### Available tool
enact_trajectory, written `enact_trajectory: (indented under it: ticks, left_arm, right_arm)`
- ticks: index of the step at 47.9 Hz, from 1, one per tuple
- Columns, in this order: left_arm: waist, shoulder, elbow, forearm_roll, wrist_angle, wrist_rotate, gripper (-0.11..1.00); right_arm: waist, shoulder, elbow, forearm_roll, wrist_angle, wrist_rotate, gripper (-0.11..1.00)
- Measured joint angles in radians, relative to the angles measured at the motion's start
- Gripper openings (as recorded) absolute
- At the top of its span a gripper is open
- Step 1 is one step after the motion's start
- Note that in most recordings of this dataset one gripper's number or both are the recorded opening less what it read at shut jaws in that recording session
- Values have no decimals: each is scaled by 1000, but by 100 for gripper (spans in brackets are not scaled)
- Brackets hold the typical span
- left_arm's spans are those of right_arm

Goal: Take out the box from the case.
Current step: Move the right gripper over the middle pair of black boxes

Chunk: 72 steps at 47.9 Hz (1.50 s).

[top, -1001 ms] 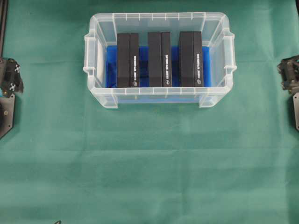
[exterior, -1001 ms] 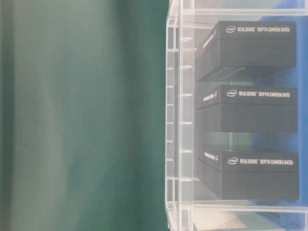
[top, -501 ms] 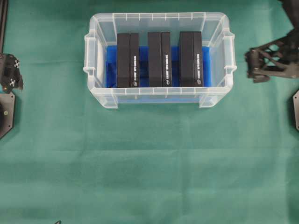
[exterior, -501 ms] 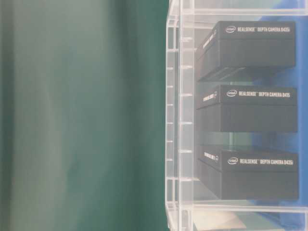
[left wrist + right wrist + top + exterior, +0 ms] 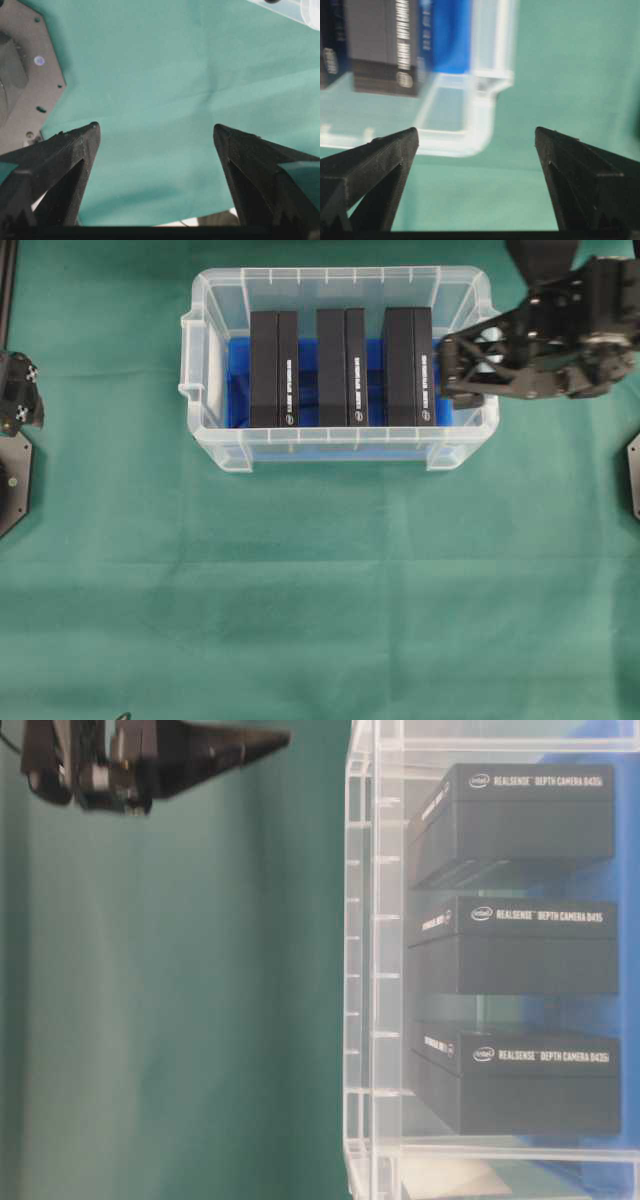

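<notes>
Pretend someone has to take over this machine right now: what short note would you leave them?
Left pincer: open, empty, parked over the green cloth at the table's left edge.
Right pincer: open, empty, above the right end of the case, beside the rightmost box.
Three black boxes stand in a row inside the case on its blue lining; the other two are the middle box and the left box.
Done: nothing lifted out.
Left: grip a box, probably the rightmost, and lift it out.
</notes>
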Motion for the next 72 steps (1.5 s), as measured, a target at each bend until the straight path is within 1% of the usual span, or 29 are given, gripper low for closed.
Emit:
enact_trajectory:
  ticks: [15,26,34,48,56,72]
  left_arm:
    - [20,-2,2,2,0,32,94]
    - [29,-3,0,2,-3,40,94]
    - [31,-3,0,2,-3,41,94]
    - [31,-14,5,0,-3,41,94]
    - [31,-12,5,2,-5,41,94]
    - [31,-12,5,2,-5,41,94]
  right_arm:
    - [0,114,-103,0,-94,-2,95]
    - [0,201,-183,6,-110,-11,95]
    - [0,264,-247,8,-121,-46,95]
    - [-2,341,-328,9,-152,-55,95]
    - [-3,367,-360,9,-160,-66,95]
    - [-9,371,-367,9,-160,-83,95]
